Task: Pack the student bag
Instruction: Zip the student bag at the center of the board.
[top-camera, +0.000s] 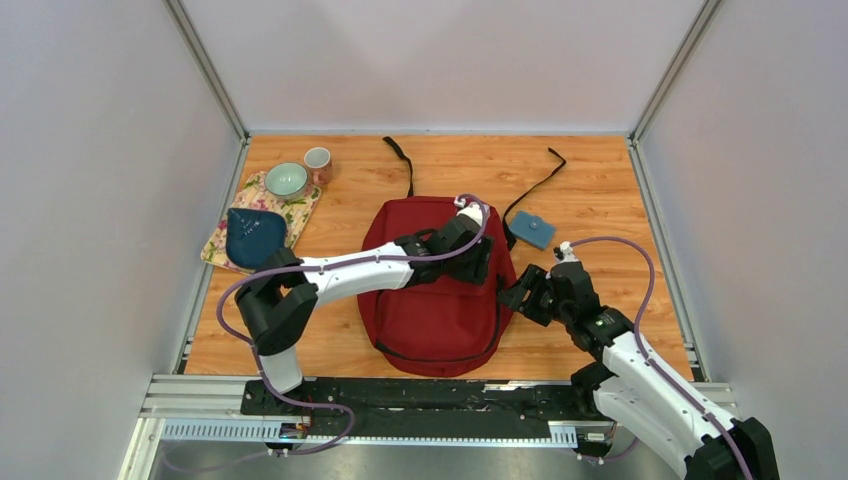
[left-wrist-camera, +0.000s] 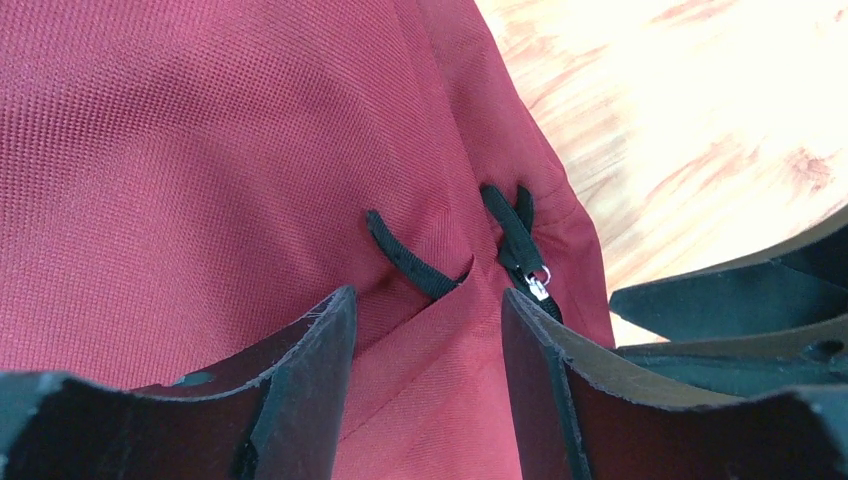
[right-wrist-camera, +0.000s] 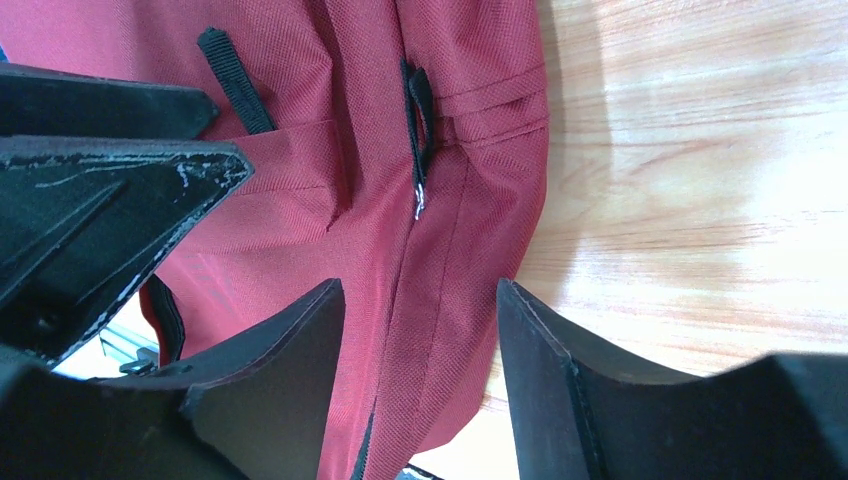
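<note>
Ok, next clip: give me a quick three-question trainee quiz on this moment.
1. True or false: the left gripper is shut on the student bag.
2. Where is the teal wallet? A) on top of the bag B) on the table beside the bag's right side C) inside the bag
3. What does the dark blue pouch rest on?
Key: 1 false, its jaws stand open; 2 B; 3 the floral mat.
</note>
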